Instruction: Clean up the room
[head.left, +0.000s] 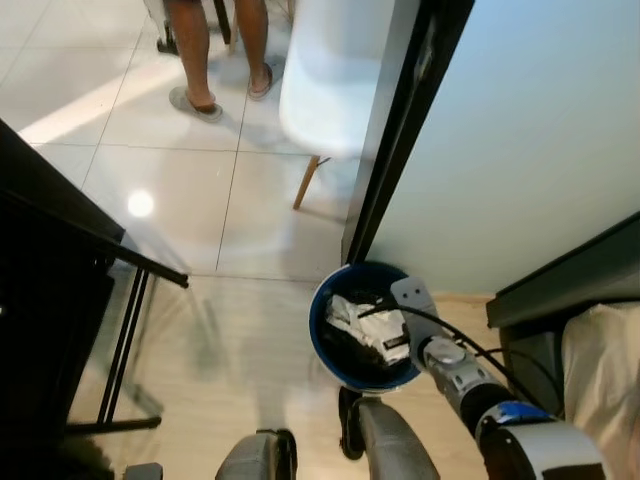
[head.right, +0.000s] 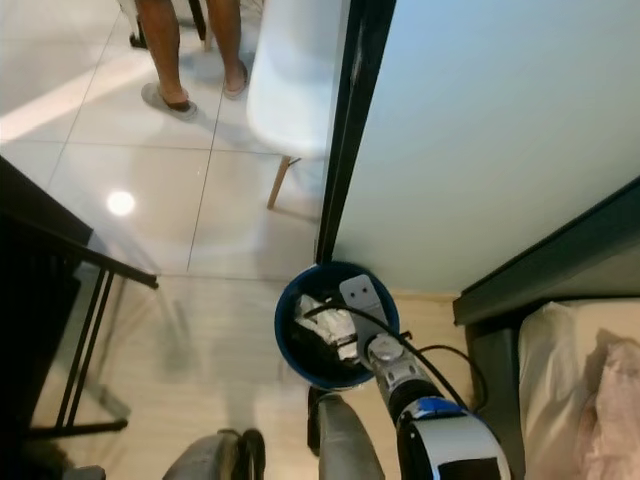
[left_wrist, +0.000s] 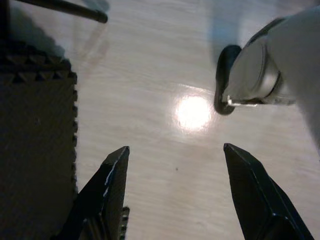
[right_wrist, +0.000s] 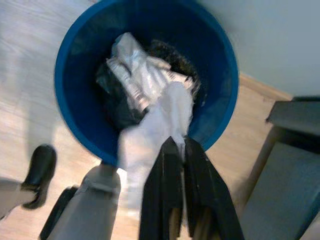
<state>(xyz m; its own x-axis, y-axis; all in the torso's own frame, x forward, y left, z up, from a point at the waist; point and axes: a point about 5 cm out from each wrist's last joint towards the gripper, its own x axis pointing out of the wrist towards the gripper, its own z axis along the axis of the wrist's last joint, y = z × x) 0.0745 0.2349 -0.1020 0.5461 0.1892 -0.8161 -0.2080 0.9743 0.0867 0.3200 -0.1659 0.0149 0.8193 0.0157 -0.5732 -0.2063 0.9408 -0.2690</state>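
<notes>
The shiny pale floor (head.left: 200, 330) holds a blue bin (head.left: 330, 350), a white chair (head.left: 335, 70) and a person's feet (head.left: 195, 100).

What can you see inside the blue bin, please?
The blue bin holds crumpled plastic wrappers and dark rubbish. A white piece, gripped by the right gripper, hangs over them; the bottom is covered.

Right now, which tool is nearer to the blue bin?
Right. The right tool is over the blue bin, holding a white paper. The left tool hangs open over bare floor, apart from it.
</notes>
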